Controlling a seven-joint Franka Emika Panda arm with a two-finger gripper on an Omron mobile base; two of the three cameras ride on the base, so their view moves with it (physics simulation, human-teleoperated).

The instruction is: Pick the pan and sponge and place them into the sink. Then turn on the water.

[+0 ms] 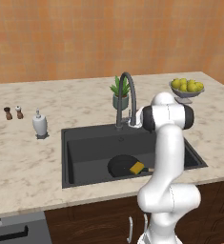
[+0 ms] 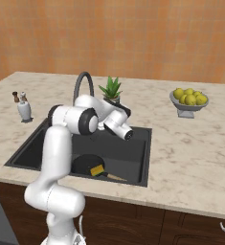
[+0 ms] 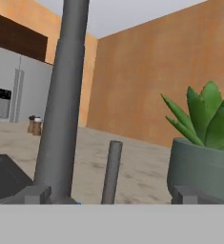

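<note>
The black pan (image 1: 121, 165) lies in the dark sink (image 1: 85, 143), its thin handle (image 2: 115, 177) pointing toward the front right. The yellow sponge (image 1: 137, 167) rests on the pan's rim. In the hand view, my gripper (image 3: 111, 195) is open, and its fingertips (image 3: 35, 193) stand on either side of the faucet's small upright lever (image 3: 112, 171). The faucet's thick column (image 3: 66, 105) rises just left of the lever. In the left base view, my hand sits low behind the sink beside the base of the gooseneck faucet (image 1: 126, 95). No water shows at the spout.
A potted plant (image 1: 120, 95) stands close behind and right of the faucet. A bowl of lemons (image 1: 187, 88) is at the far right. At the sink's left stands a white soap dispenser (image 1: 39, 125), with two small shakers (image 1: 13, 113) beyond it.
</note>
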